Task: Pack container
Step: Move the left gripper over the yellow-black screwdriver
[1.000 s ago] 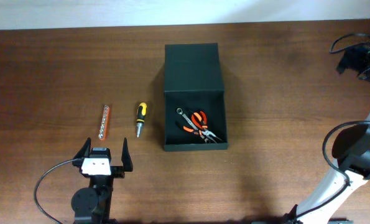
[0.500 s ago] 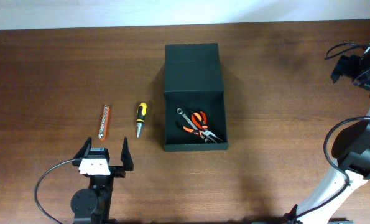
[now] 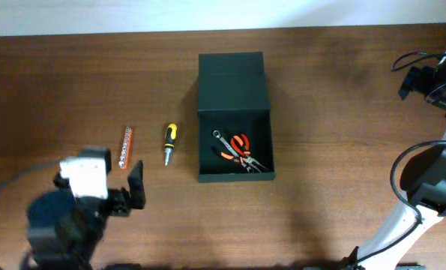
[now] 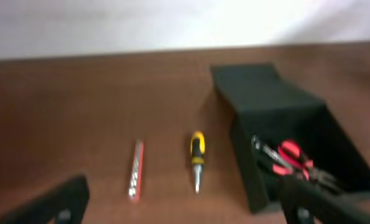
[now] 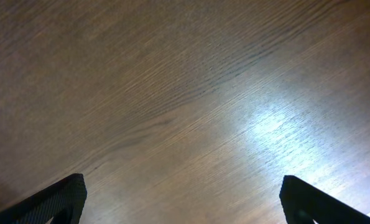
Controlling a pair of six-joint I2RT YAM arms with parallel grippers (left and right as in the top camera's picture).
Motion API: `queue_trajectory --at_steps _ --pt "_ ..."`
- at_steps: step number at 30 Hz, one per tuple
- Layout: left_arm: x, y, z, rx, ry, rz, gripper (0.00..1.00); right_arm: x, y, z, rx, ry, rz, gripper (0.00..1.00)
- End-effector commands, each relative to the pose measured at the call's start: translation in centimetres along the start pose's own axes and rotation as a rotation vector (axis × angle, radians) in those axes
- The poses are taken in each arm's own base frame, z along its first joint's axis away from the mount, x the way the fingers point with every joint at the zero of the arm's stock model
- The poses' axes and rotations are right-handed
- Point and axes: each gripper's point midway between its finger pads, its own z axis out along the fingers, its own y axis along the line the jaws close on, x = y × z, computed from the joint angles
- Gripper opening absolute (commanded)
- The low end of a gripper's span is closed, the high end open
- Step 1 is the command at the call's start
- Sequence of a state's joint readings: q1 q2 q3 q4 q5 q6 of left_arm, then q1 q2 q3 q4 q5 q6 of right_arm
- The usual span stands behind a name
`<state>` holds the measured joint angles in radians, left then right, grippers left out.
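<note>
The dark container point(image 3: 208, 150) lies in the middle of the table, its flap lid point(image 3: 231, 81) folded open to the far side. Orange-handled pliers point(image 3: 240, 146) and a small wrench point(image 3: 224, 138) lie inside it. A yellow-and-black screwdriver point(image 3: 169, 142) and an orange bit strip point(image 3: 125, 147) rest on the table to its left. My left gripper point(image 3: 97, 180) hangs open and empty near the front left, blurred. In the left wrist view the gripper point(image 4: 185, 208) faces the screwdriver point(image 4: 197, 158), the strip point(image 4: 135, 177) and the container point(image 4: 247, 168). My right gripper point(image 3: 425, 81) is open at the far right.
The right wrist view holds only bare wood between the open gripper point(image 5: 185, 205) fingers. The right arm's base and cable point(image 3: 421, 187) stand at the right edge. A pale wall runs along the table's far edge point(image 3: 223, 30).
My left arm has lifted and swung left, now larger and blurred in the overhead view. The right gripper shifted slightly at the far right. Tools and container have not moved.
</note>
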<state>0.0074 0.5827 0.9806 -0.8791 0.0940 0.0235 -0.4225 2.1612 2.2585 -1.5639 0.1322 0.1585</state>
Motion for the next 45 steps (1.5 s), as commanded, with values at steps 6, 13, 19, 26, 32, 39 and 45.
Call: queue_trajectory --at_steps 6,13,19,26,32,39,45 --pt "-1.5 -1.7 6.9 0.156 0.319 -0.028 0.99 0.0 -0.2 -0.3 0.002 -0.009 0.012 0.99" --pt "1.9 -3.2 11.3 0.227 0.690 -0.082 0.99 0.0 -0.2 -0.3 0.002 -0.009 0.012 0.99" --pt "2.6 -2.8 14.7 0.170 0.833 -0.035 0.99 0.0 -0.2 -0.3 0.002 -0.009 0.012 0.99" --pt "4.7 -3.0 17.4 0.172 0.904 -0.055 0.99 0.0 -0.2 -0.3 0.002 -0.009 0.012 0.99" --pt "6.6 1.2 18.4 -0.095 0.977 -0.002 0.99 0.0 -0.2 -0.3 0.002 -0.009 0.012 0.99" --pt "7.0 -0.6 19.7 0.002 0.971 -0.053 0.99 0.0 -0.3 -0.3 0.003 -0.009 0.012 0.99" --pt "7.0 -2.7 21.3 0.087 0.941 0.013 0.99 0.0 -0.2 -0.3 0.002 -0.009 0.012 0.99"
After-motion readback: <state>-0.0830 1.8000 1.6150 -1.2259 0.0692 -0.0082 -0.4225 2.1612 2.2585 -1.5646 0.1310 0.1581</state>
